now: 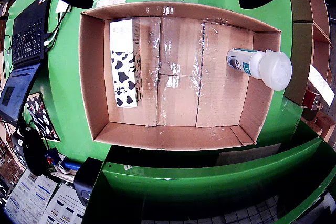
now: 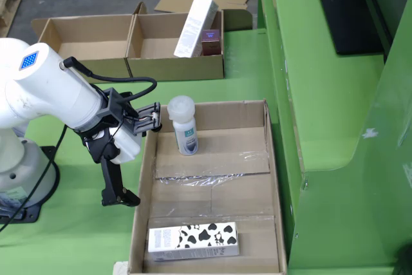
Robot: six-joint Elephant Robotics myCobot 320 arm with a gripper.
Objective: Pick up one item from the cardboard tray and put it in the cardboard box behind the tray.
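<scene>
Standing view, left to right: the hand [image 2: 153,120] is seen just outside the tray [image 2: 145,178] wall, beside the upright white bottle [image 2: 183,127]; its spread cannot be told, apparently nothing pinched. The bottle could be toppled by a sideways approach. The cow-print carton [image 2: 193,239] lies flat at the tray's near end. The box [image 2: 151,62] lies beyond.

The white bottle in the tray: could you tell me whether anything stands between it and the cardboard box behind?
Nothing visible blocks it. In the fixed view, the white bottle stands just inside the tray's far wall, and only that wall and bare green surface separate it from the cardboard box, which already holds two cartons.
</scene>
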